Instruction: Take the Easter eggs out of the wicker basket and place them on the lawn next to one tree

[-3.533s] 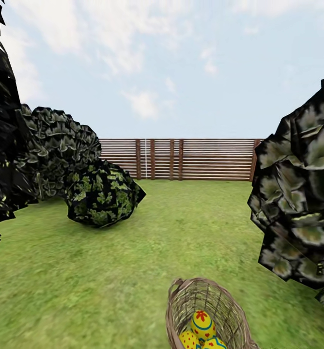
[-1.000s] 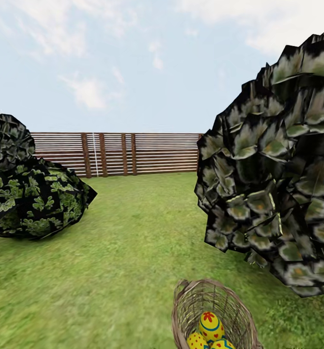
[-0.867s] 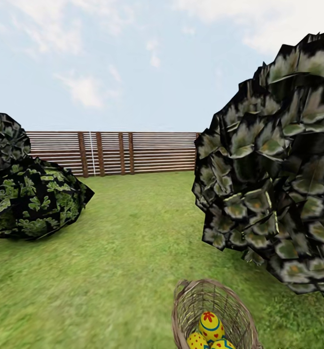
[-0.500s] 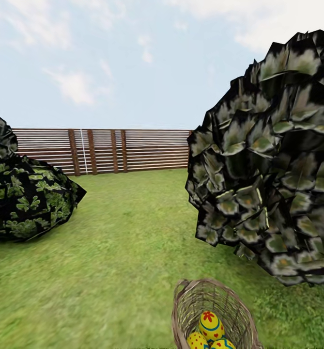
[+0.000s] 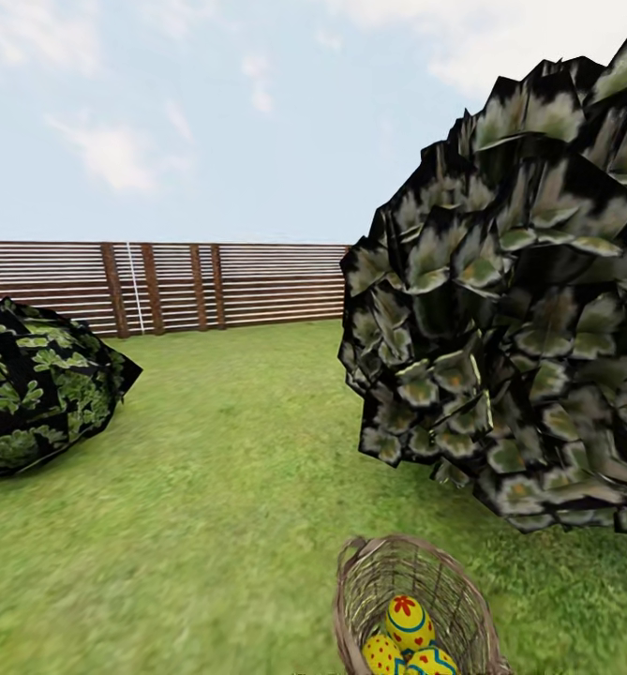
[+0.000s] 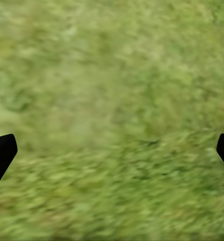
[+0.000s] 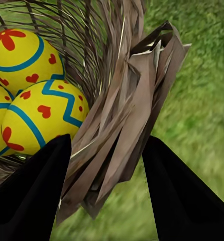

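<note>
The wicker basket [image 5: 358, 592] is at the bottom edge of the head view, above the lawn [image 5: 210, 469]. Inside it lie the three Easter eggs: one with a red flower [image 5: 409, 621], a dotted one [image 5: 381, 653] and a zigzag one [image 5: 433, 662]. In the right wrist view my right gripper [image 7: 106, 150] is shut on the basket's woven wall [image 7: 123, 113], one black finger inside by the eggs [image 7: 41, 118], the other outside. My left gripper [image 6: 112, 148] hangs open over bare grass. No tree trunk is in view.
A big dark leafy mass [image 5: 510, 337] fills the right side, close ahead of the basket. A lower dark bush [image 5: 32, 394] sits at the left. A slatted wooden fence [image 5: 210, 286] closes the lawn's far end, with open grass between the two bushes.
The whole view has swung right and moved forward: the right foliage looms larger, the left bush and fence slide left. The basket keeps its place in the picture.
</note>
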